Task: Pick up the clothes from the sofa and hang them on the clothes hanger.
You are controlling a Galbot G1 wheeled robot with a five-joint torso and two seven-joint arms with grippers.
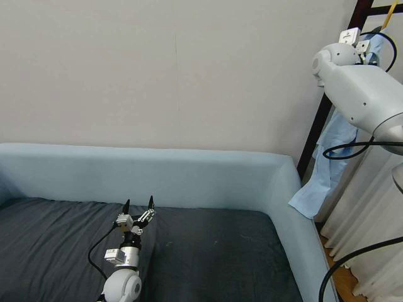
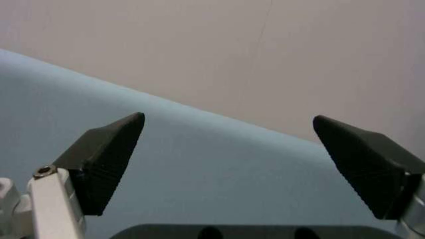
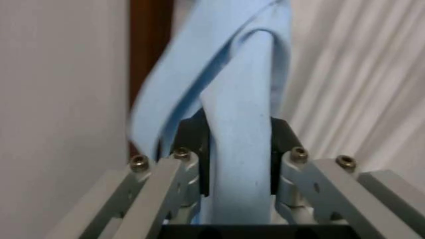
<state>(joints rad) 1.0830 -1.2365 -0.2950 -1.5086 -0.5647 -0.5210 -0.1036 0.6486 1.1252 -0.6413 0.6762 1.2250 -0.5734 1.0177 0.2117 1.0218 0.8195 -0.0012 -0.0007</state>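
Observation:
A light blue garment (image 1: 327,170) hangs down past the sofa's right end, its top held high near the dark wooden clothes rack (image 1: 365,12). My right gripper (image 1: 367,49) is raised at the upper right, opening around the garment's cloth (image 3: 242,124), which runs as a folded strip between the black pads (image 3: 191,149). My left gripper (image 1: 139,206) hovers low over the dark sofa seat (image 1: 208,251), pointing at the backrest, open with nothing between its fingers (image 2: 106,159).
The pale blue sofa backrest (image 1: 157,173) and right armrest (image 1: 296,239) bound the seat. A plain wall stands behind. White curtains (image 1: 371,220) hang right of the rack, over a strip of wooden floor (image 1: 343,286).

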